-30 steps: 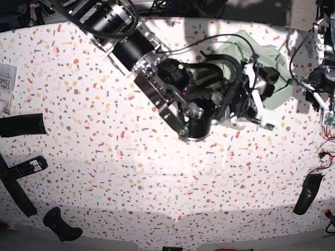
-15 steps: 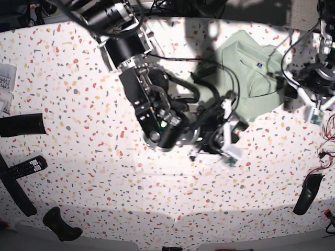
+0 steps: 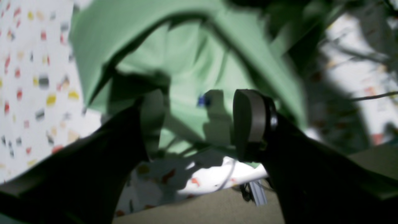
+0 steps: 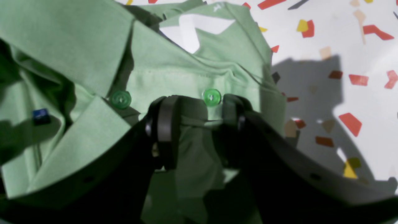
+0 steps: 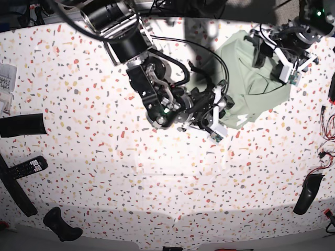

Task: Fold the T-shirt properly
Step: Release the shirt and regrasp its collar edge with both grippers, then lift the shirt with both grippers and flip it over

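Both arms reach over the T-shirt (image 5: 242, 63), 2 hands pointing down.

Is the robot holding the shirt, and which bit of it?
Not that I can see: the left gripper and right gripper are both open over the shirt.

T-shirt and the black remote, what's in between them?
The base view shows speckled tabletop and the robot's right arm there.
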